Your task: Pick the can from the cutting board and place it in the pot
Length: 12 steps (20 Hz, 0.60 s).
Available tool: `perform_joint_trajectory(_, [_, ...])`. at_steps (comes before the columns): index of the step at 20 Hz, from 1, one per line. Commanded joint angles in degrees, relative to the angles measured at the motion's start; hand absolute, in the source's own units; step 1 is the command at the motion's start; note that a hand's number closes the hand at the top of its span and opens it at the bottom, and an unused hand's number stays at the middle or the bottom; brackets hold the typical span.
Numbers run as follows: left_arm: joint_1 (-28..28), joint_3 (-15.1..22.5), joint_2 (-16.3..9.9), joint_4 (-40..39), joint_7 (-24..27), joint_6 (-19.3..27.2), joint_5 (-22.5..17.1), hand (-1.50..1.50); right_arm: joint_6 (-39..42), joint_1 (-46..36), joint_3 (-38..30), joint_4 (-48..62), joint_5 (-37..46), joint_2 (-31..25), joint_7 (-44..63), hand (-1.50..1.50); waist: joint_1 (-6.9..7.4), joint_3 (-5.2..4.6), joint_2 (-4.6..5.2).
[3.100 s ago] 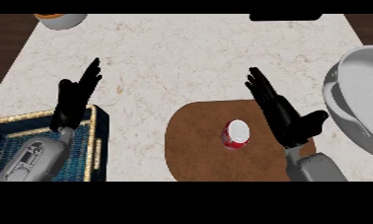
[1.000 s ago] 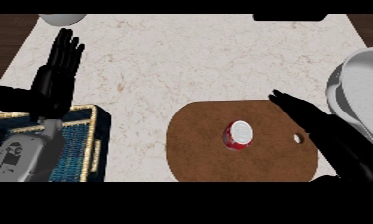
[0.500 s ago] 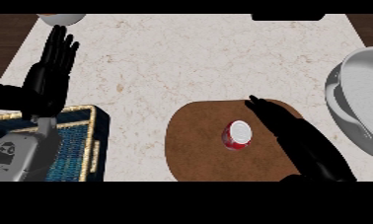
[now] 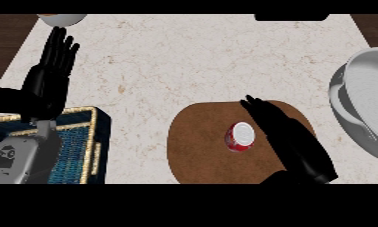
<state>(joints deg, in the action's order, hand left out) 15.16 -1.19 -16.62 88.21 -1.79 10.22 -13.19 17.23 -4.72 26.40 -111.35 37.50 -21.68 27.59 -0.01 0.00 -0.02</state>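
Here, at the far left, the left hand rests with its fingers straight and spread, pointing up, above a dark blue basket with a gold border on the pale marbled counter. A small bowl peeks in at the top left edge. Toward the middle, the red can stands upright on the round brown cutting board, near its centre. Just beside the can on its right, the right hand lies flat with fingers straight and together, not yet curled round anything. At the far right edge sits the grey pot, well apart from the can. I judge the main risk to be a sideways nudge: if the straight fingers brush the can before they wrap it, it could tip and roll across the board.
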Motion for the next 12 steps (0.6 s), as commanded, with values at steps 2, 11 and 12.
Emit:
perform_joint_trajectory(2, [2.23,-2.68,-0.54,-3.05,-0.47,-2.84,-0.68,0.0,-1.49,-2.16,0.97,7.6,5.72,5.46,0.45,-1.5,0.05,0.0,0.06])
perform_joint_trajectory(11, [-0.77,-1.63,3.98,1.33,-0.43,-1.34,3.18,0.0,-3.16,-4.5,-2.12,18.6,8.96,9.55,-9.35,-1.5,0.07,0.01,0.05])
perform_joint_trajectory(12, [0.73,-1.33,4.1,-1.18,0.77,-1.07,4.2,0.0,-7.42,-1.82,0.83,20.92,11.01,11.34,-10.21,-1.5,-0.02,0.01,0.08])
